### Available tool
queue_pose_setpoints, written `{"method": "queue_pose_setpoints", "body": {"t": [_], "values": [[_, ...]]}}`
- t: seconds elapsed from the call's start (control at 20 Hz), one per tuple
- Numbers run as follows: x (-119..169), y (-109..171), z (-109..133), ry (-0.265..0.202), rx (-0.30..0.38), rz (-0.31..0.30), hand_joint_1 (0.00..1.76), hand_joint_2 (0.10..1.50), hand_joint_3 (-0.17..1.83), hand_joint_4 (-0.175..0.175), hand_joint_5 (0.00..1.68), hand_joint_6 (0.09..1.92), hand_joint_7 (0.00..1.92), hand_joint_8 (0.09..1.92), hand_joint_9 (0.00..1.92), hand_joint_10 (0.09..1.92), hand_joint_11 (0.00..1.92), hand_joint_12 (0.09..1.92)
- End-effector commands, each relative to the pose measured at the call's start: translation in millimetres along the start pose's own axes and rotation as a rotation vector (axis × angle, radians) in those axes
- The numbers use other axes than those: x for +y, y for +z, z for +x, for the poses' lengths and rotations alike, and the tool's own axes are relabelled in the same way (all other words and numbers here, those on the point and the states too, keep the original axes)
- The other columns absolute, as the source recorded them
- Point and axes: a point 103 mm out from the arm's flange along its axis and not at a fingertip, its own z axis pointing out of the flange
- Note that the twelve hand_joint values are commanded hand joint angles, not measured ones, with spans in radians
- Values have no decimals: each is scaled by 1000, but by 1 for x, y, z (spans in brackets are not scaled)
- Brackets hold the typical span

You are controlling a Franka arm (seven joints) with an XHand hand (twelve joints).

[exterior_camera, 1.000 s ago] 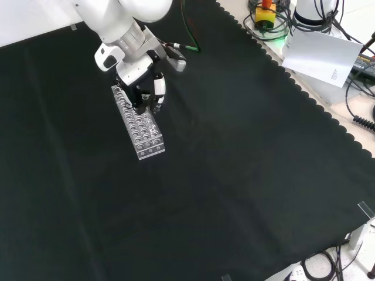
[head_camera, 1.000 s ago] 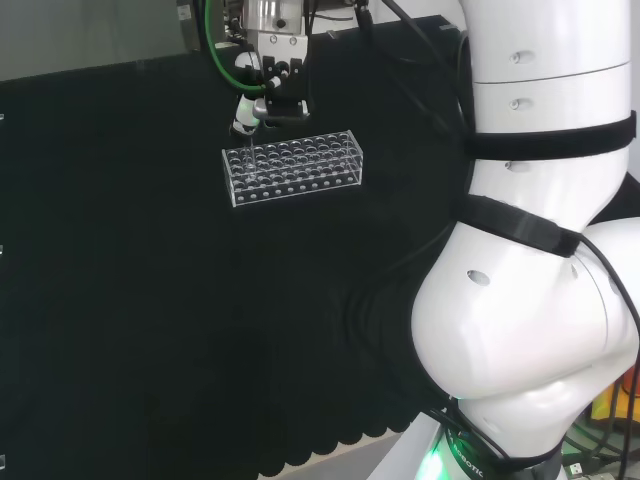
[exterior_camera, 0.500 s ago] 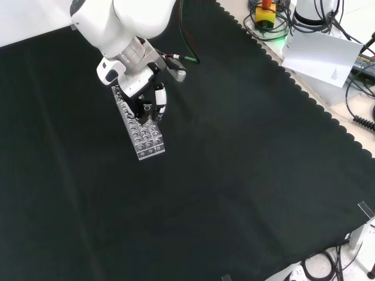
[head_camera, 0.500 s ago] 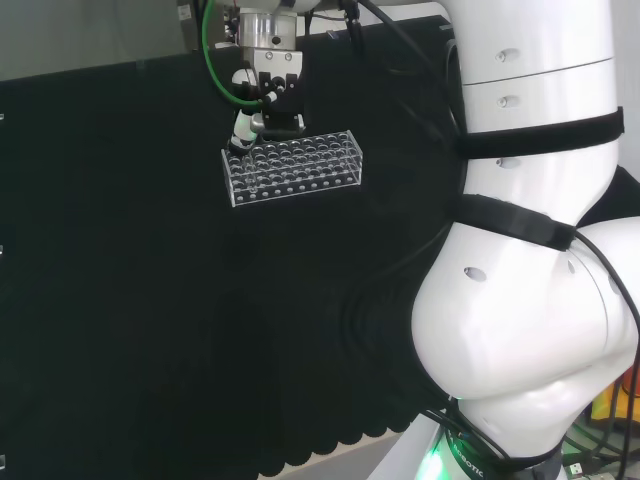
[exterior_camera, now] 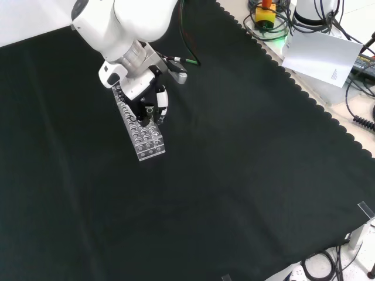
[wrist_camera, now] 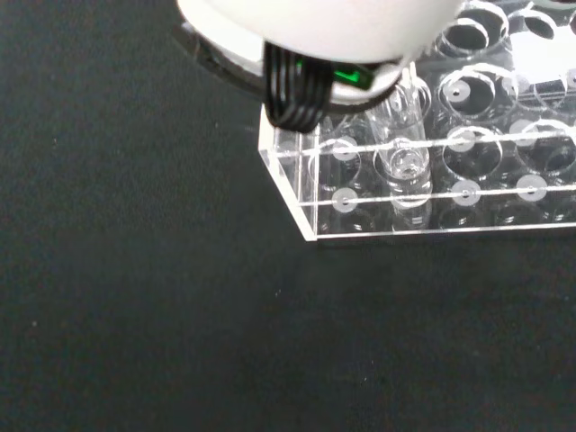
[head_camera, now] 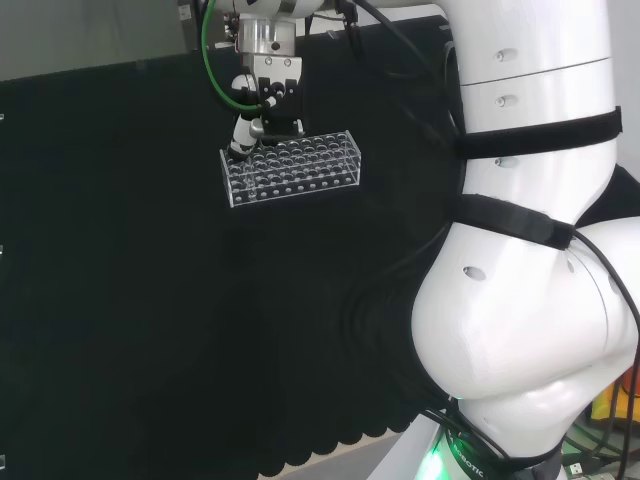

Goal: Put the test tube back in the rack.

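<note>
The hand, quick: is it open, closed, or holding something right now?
Hand: fingers curled, over the clear rack. The wrist view shows a test tube in a rack hole, but whether the fingers grip it cannot be told.

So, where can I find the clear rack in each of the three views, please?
Head view: the rack stands in the upper left part of the cloth, just below the hand.
Front view: the rack runs diagonally in the upper left, under the hand.
Wrist view: the rack's corner is close and large, with the test tube lowered into a hole.
Shared landmark: the hand, directly over one end of the rack.
</note>
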Motion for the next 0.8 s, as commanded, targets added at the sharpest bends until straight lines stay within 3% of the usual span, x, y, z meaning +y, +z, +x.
{"method": "queue_pose_setpoints", "body": {"t": [0.05,0.25,0.35,0.4,0.5,0.6,0.7,0.8], "values": [[-2,5,0,0,6,10,1330,714,502,-175,1402,87,1414,613,1589,668,1281,781],[-2,7,-2,4,23,20,1330,714,502,-175,1403,87,1415,612,1590,667,1280,780],[-1,8,-5,-3,68,81,1328,708,507,-175,1403,94,1430,565,1548,688,1283,816],[-1,8,-6,-13,72,113,1272,665,572,-141,1342,109,1361,556,1442,728,1170,937],[0,7,-5,-28,80,146,1119,584,636,-47,1067,87,976,686,1100,818,862,1190],[-1,4,-3,-44,92,146,994,564,584,13,706,87,547,804,732,857,600,1351],[-2,0,0,-62,103,131,935,569,528,40,522,87,258,874,458,914,412,1453],[-4,-4,3,-76,114,118,916,578,494,50,458,87,117,915,323,966,316,1503]]}}
